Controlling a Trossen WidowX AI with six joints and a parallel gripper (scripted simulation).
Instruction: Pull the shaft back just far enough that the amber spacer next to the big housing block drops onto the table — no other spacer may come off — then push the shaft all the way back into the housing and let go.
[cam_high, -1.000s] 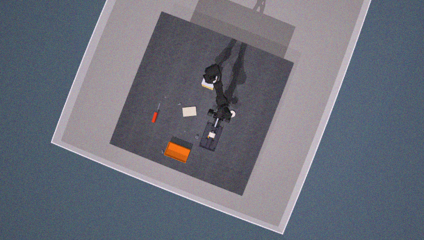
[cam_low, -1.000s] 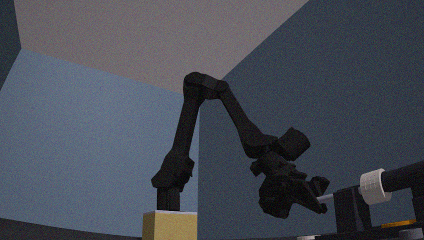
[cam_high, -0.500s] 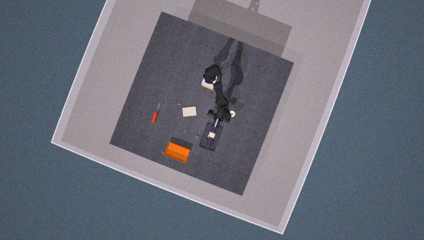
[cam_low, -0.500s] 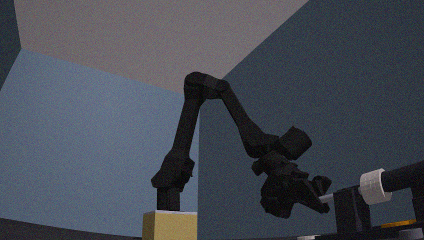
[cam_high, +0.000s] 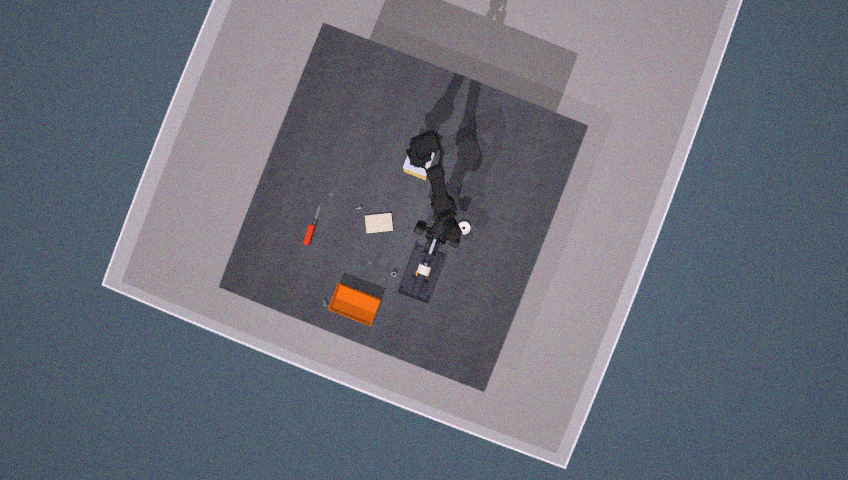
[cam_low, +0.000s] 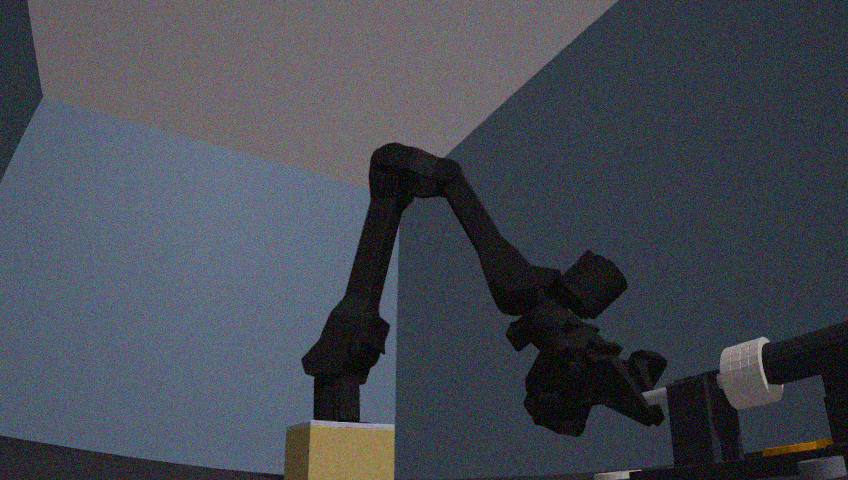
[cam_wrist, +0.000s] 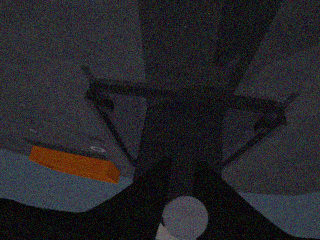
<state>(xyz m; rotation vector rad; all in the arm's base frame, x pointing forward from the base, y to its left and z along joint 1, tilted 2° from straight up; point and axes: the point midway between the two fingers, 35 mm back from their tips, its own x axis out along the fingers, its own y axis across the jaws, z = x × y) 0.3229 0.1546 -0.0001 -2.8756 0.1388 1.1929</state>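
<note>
My gripper (cam_high: 436, 239) (cam_low: 653, 393) (cam_wrist: 183, 167) is shut on the pale shaft (cam_high: 432, 246) (cam_low: 656, 394), whose round end (cam_wrist: 185, 218) shows in the wrist view. The shaft enters the dark upright support (cam_low: 702, 416) just ahead of the fingers. Beyond it, pale spacers (cam_high: 423, 270) (cam_low: 740, 373) sit in line with the shaft, against the dark round housing part (cam_low: 794, 359). An amber spacer (cam_high: 417, 274) (cam_low: 797, 447) lies flat and low below the shaft line, apart from the pale ones. The shaft's far tip is hidden.
The dark base plate (cam_high: 437, 277) carries the fixture. A white disc (cam_high: 464, 227) lies beside the gripper. An orange bin (cam_high: 355, 304) (cam_wrist: 75, 164), small ring (cam_high: 393, 273), cream block (cam_high: 378, 223) and red screwdriver (cam_high: 309, 234) lie to the left in the top view.
</note>
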